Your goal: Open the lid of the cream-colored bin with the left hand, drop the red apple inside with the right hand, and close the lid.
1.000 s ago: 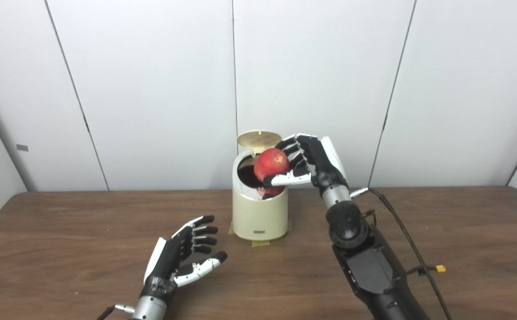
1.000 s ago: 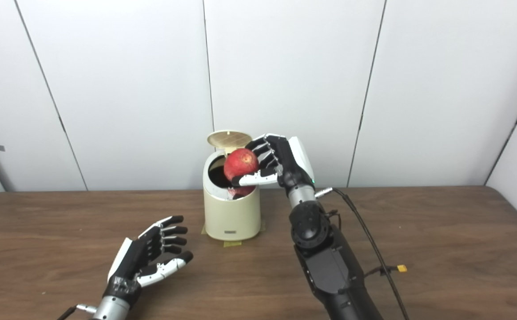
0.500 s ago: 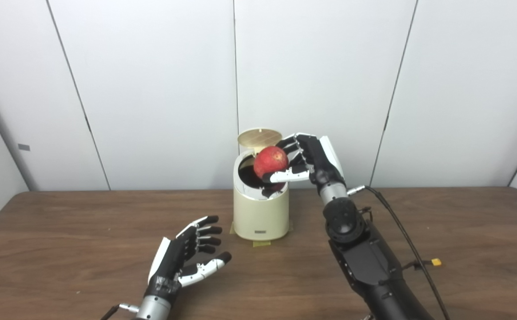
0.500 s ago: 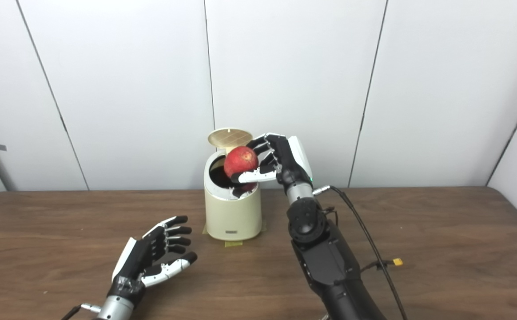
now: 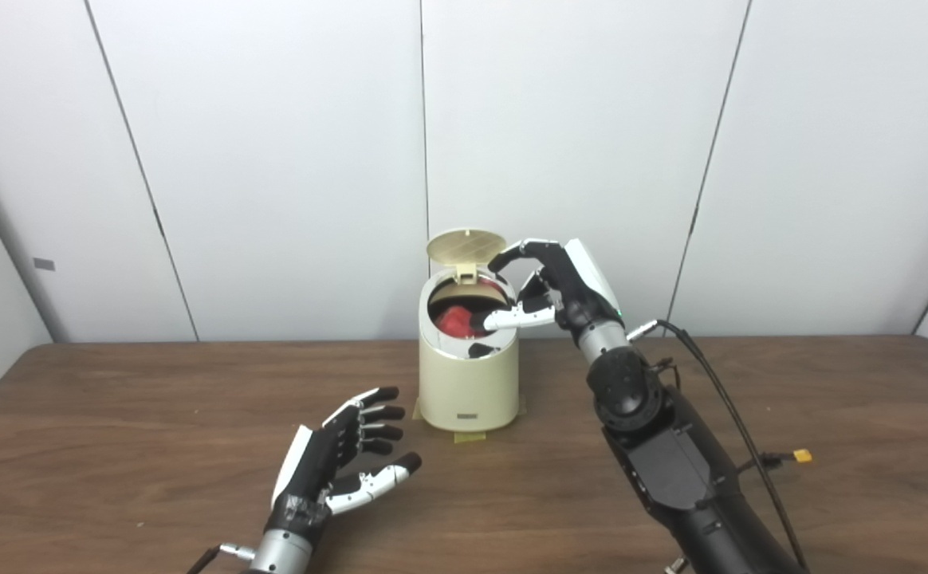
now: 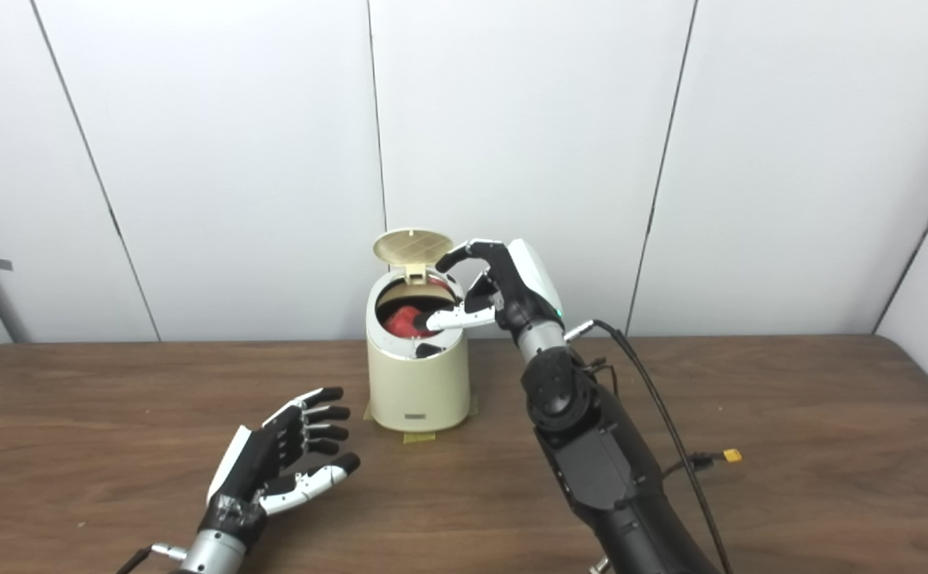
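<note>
right hand [image 5: 552,287] raised, fingers curled; left hand [image 5: 336,466] low, open

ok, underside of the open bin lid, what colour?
Tan-gold with a faint grid pattern on the lid, clearest in the right eye view.

We find no text, brand, number or sign that we can read anywhere in either view. The cream-colored bin [image 5: 468,379] carries a small dark label [image 5: 467,416] low on its front wall, well below the fingers [image 5: 512,319] of the right hand [image 5: 548,291] at the bin's rim, but any lettering on it is too small and blurred for us to make out.
</note>
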Motion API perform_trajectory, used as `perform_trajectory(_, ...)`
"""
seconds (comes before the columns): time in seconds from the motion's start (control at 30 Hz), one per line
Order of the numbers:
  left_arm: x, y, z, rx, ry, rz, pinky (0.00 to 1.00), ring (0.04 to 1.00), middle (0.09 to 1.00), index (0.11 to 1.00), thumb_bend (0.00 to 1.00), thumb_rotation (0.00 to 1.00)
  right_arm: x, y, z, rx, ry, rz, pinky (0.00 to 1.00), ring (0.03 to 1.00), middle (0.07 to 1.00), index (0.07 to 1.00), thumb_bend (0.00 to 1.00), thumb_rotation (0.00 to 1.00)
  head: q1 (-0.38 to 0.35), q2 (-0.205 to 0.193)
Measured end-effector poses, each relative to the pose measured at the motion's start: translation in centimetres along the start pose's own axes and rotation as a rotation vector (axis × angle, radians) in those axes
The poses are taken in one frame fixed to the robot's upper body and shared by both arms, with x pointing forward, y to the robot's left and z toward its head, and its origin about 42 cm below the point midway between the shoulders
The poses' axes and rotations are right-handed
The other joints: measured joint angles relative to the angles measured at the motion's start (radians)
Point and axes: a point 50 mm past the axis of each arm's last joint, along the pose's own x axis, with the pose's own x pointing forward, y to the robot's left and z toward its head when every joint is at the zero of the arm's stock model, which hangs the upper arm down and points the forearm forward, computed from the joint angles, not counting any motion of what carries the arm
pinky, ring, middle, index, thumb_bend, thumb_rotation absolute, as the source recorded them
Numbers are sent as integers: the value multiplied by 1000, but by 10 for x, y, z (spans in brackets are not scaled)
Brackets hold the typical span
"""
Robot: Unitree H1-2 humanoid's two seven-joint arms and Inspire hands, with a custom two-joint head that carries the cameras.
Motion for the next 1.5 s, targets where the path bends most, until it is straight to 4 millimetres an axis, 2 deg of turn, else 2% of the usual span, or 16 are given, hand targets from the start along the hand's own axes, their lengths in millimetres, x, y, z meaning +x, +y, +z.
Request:
perform_trajectory(0.23, 0, 0, 0, 0, 0, -1, 663, 688, 754, 818, 684, 142, -2, -2, -1, 6, 2, 13, 401, 547, 729, 747, 916, 215, 3, 0)
perform_trajectory(0.4, 0, 0, 0, -1, 0, -2, 657, 689, 755, 821, 675, 124, -6, -4, -5, 26, -9, -11, 342, 443, 623, 669, 916, 165, 6, -2)
perform_trajectory(0.57, 1, -1, 0, -4, -2, -3, 648, 691, 757, 821, 678, 146, -26, -5, -17, 91, -29, -68, 292, 402, 576, 631, 817, 145, 8, -5)
perform_trajectory(0.63, 1, -1, 0, -6, -2, -2, 647, 693, 758, 822, 677, 149, -34, -6, -24, 126, -30, -88, 265, 373, 554, 617, 816, 131, 8, -5)
perform_trajectory(0.7, 0, 0, 0, -7, -2, -1, 648, 691, 756, 819, 678, 149, -42, -12, -33, 169, -20, -131, 249, 345, 517, 598, 808, 105, 8, -5)
perform_trajectory(0.77, 0, 0, 0, -6, -2, 0, 647, 689, 754, 816, 678, 152, -50, -20, -40, 207, -28, -183, 259, 361, 511, 596, 784, 130, 6, -3)
perform_trajectory(0.8, 0, 0, 0, -6, -1, 1, 645, 688, 753, 816, 679, 153, -54, -24, -44, 219, -33, -203, 262, 367, 515, 595, 779, 146, 6, -3)
perform_trajectory(0.87, 0, 0, 0, -5, -1, 3, 638, 681, 748, 813, 681, 158, -62, -33, -49, 271, -39, -219, 314, 446, 589, 623, 785, 268, 8, -5)
perform_trajectory(0.9, 0, 1, 0, -5, -1, 5, 637, 680, 747, 812, 682, 160, -68, -38, -51, 305, -46, -222, 327, 465, 604, 629, 786, 292, 8, -5)
perform_trajectory(0.97, 0, 1, 0, -4, -2, 8, 644, 681, 747, 812, 682, 155, -79, -44, -57, 353, -53, -184, 461, 608, 695, 714, 781, 384, 12, -5)
perform_trajectory(1.0, 0, 1, 0, -4, -2, 10, 646, 682, 747, 812, 681, 151, -86, -47, -59, 369, -65, -160, 496, 635, 717, 739, 780, 399, 12, -5)
perform_trajectory(1.17, 0, 2, 0, -5, -2, 17, 626, 677, 745, 806, 685, 155, -126, -59, -78, 374, -68, -62, 535, 661, 780, 803, 839, 451, 17, -3)
perform_trajectory(1.23, 0, 3, 0, -4, 0, 18, 629, 678, 746, 802, 686, 153, -139, -58, -88, 373, -40, -47, 544, 671, 789, 824, 859, 455, 21, -2)
perform_trajectory(1.3, 0, 3, -1, -3, 0, 18, 638, 679, 747, 798, 688, 153, -152, -54, -95, 399, -16, -48, 546, 680, 797, 845, 863, 445, 21, -2)
perform_trajectory(1.37, 0, 3, -1, -3, 0, 18, 637, 679, 746, 795, 694, 157, -163, -48, -98, 430, -5, -42, 538, 680, 804, 857, 811, 440, 18, 0)
perform_trajectory(1.5, 0, 2, 0, -4, -12, 17, 633, 679, 746, 797, 691, 157, -176, -36, -103, 480, 7, -40, 545, 685, 808, 863, 803, 460, 17, -3)
